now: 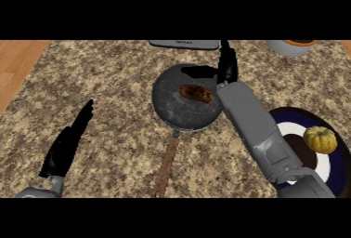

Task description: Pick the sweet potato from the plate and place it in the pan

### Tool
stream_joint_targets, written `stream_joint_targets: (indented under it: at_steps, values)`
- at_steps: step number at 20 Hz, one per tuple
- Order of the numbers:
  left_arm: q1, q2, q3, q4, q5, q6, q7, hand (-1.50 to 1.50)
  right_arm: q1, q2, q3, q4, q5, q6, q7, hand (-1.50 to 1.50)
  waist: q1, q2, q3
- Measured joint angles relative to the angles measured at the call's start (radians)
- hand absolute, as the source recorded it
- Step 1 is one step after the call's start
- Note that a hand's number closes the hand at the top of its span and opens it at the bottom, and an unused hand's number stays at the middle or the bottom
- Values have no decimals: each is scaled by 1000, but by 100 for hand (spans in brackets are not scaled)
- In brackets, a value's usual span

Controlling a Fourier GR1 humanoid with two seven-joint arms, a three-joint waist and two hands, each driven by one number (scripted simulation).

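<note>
The brown sweet potato (196,93) lies inside the dark grey pan (171,109) in the middle of the counter, toward the pan's far right side. The pan's wooden handle (165,167) points toward me. My right hand (227,62) is stretched past the pan's far right rim, fingers straight, open and apart from the sweet potato; its grey forearm crosses the pan's right edge. The blue and white plate (343,167) sits at the right edge, partly hidden by that arm. My left hand (66,146) rests open at the lower left, fingers up.
A yellow squash (321,139) sits on the plate. A grey appliance edge (184,44) shows at the back centre and a grey cup (293,47) at the back right. Wooden surface (17,65) borders the granite counter at the left.
</note>
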Motion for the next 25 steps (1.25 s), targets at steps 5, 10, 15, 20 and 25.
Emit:
stream_joint_targets:
  at_steps: [5, 10, 15, 20, 25]
  values:
    - [37, 24, 37, -28, 17, -11, 2, 0, 47, -58, -83, 3, -59, 1, -106, -150, -36, -11, 0]
    - [61, 2, 42, -15, -4, 6, -11, 0, 130, -148, -118, -8, -84, 94, -229, -150, -65, -19, -1]
    - [87, -5, 58, -33, -18, 5, -8, 0, 201, -246, -131, -41, -98, 185, -269, -150, -81, -25, -1]
    - [100, -1, 88, -45, -14, -17, -2, 0, 299, -344, -137, -106, -118, 306, -282, -150, -91, -29, -1]
    - [107, -21, 96, -70, -32, -30, 23, 0, 388, -415, -136, -180, -132, 403, -281, -150, -93, -30, -2]
